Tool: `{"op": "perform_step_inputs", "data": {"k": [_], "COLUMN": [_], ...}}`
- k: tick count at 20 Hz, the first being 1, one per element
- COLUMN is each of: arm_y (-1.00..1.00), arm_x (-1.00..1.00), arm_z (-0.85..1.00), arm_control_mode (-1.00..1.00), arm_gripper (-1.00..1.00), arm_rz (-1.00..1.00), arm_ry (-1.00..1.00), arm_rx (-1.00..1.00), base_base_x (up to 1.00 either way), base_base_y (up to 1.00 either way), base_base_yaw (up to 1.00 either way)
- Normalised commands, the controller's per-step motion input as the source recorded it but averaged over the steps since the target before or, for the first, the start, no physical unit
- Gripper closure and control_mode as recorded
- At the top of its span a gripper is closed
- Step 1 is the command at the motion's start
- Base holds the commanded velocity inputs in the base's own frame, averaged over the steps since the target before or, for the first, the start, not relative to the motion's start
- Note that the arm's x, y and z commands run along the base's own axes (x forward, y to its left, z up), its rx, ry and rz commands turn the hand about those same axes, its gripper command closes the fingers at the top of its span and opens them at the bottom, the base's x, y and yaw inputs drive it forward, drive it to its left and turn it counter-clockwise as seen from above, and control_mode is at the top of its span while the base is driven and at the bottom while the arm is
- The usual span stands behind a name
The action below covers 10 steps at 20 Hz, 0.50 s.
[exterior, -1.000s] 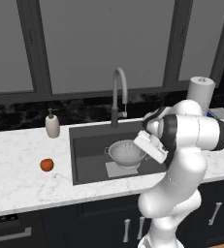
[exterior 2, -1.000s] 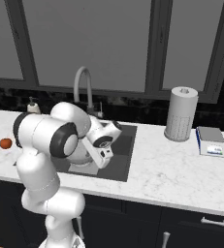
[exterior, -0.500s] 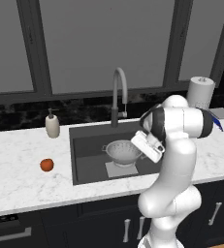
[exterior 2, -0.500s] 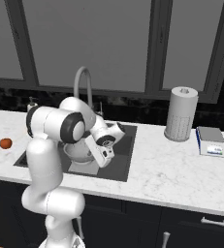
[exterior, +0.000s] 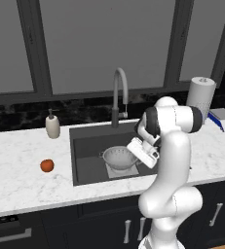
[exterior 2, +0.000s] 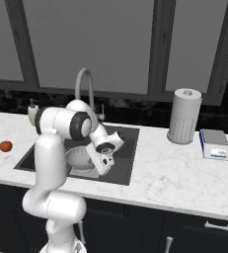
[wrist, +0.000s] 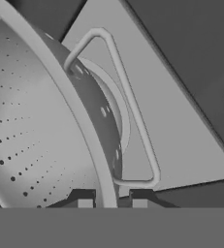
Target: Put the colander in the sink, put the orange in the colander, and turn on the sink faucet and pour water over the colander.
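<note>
Colander [exterior: 120, 157] sits in the sink [exterior: 87, 165] under the faucet [exterior: 120, 95]; my claw [wrist: 112, 199] is open around its rim, orange [exterior: 46, 165] left of the sink on the counter [exterior: 16, 170].

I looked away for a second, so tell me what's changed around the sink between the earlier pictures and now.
The arm has swung left and lowered the colander deeper into the sink, onto the light square at its bottom. The end effector has opened around the colander's rim beside one handle; the colander has been let go. The orange is still on the counter left of the sink, and the sink faucet is unchanged.
</note>
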Motion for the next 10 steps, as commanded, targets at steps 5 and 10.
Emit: {"op": "perform_step_inputs", "data": {"k": [5, 10], "arm_y": [0.00, 0.00], "arm_x": [0.23, 0.43], "arm_z": [-0.36, -0.05], "arm_control_mode": [-1.00, -1.00], "arm_gripper": [1.00, 1.00], "arm_rz": [0.00, 0.00], "arm_ry": [0.00, 0.00], "arm_rx": [0.00, 0.03], "base_base_x": [0.00, 0.00], "base_base_y": [0.00, 0.00], "base_base_yaw": [0.00, 0.00]}}
